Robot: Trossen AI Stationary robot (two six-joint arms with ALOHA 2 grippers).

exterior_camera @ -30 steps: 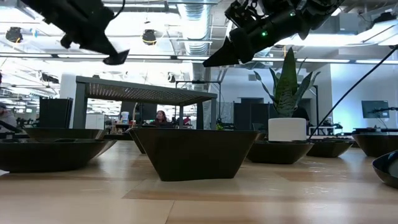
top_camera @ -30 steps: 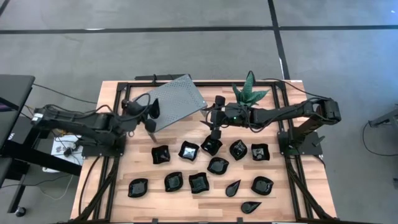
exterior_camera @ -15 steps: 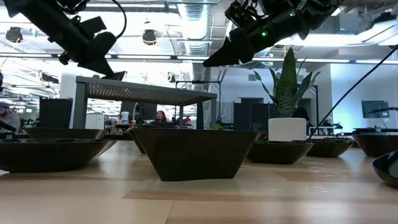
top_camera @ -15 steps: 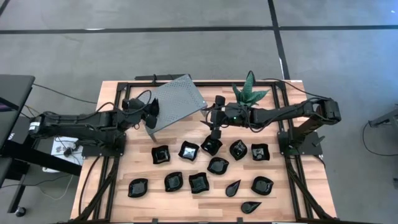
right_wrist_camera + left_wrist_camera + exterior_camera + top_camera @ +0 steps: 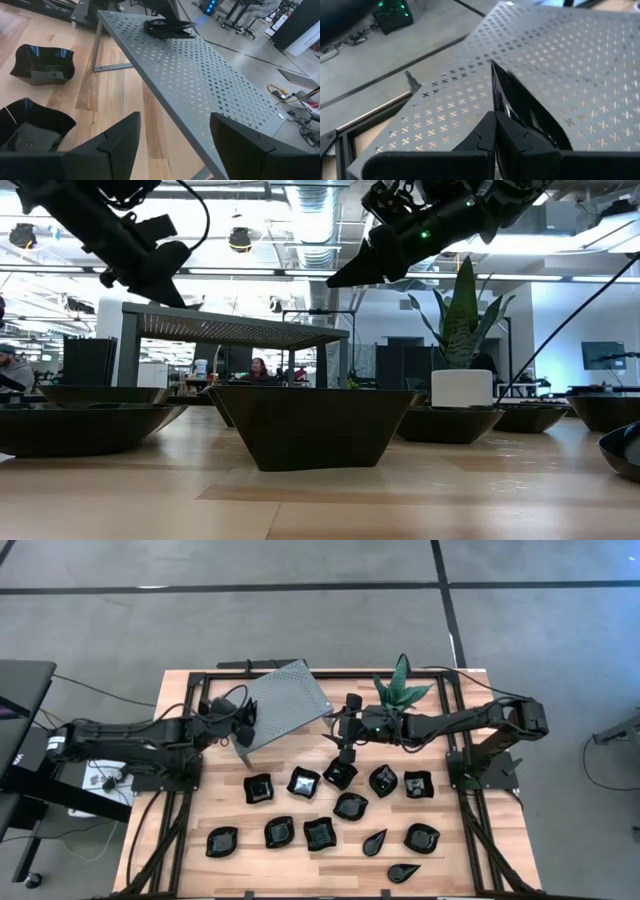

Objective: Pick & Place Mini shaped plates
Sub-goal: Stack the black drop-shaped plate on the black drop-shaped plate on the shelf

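Just beyond the left gripper point(image 5: 496, 131), a glossy black plate point(image 5: 525, 112) is seen clamped edge-on between the closed fingers, held over the grey perforated stand point(image 5: 280, 702); whether the plate's lower rim touches the mesh cannot be told from the left wrist view, where its near end is cut off by the fingers. From above, the held plate is lost against the dark gripper point(image 5: 243, 725) and cannot be made out apart from it. At table height the gripper tip point(image 5: 170, 290) is seen just over the stand top point(image 5: 235, 327), and the plate cannot be distinguished there.

Compared with a second ago, the left gripper is found shifted slightly sideways above the stand's corner, and lower toward its top. The right gripper point(image 5: 340, 748) is unchanged, its fingers spread wide and nothing between them, hovering over the back row of plates point(image 5: 339, 774).

Ahead of the left gripper, most of the stand's top is left bare. Below and in front of the right gripper, the remaining plates point(image 5: 320, 832) are spread in loose rows, reaching nearly to the table's point(image 5: 180, 830) front edge, with the plant point(image 5: 402, 688) close behind its wrist
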